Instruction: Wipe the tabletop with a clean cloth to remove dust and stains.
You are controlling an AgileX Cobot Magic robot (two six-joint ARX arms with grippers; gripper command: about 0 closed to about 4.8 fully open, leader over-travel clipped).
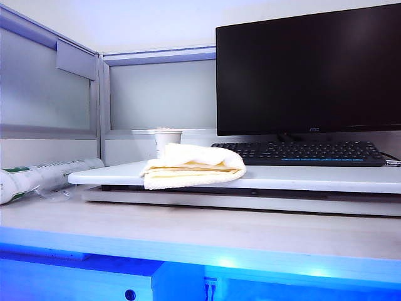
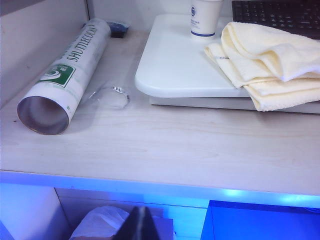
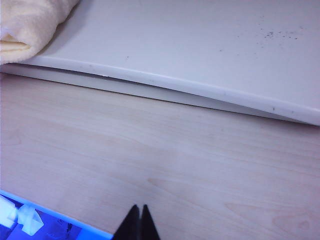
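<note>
- The cloth [image 1: 193, 165] lies bunched on the white board, at about 9 o'clock from the keyboard [image 1: 301, 152] and just at 5 o'clock from the paper cup [image 1: 167, 140]; one fold hangs over the board's front edge, likely left there within easy reach.
- Left hand [image 2: 140, 225]: tips pressed together, empty, low over the table's [image 2: 165, 145] front edge, well apart from the cloth [image 2: 270, 60].
- Right hand [image 3: 137, 224]: shut tight, holding nothing, over bare table [image 3: 150, 150] short of the board [image 3: 200, 45].
- Dark specks [image 3: 280, 34] sit on the board at 1 o'clock from the right hand; judged the stain to wipe.
- A shuttlecock tube [image 2: 65, 75] lies on the table at 9 o'clock from the board, clear of the wiping area.
- The grasp is not yet begun; a hand must open first.
</note>
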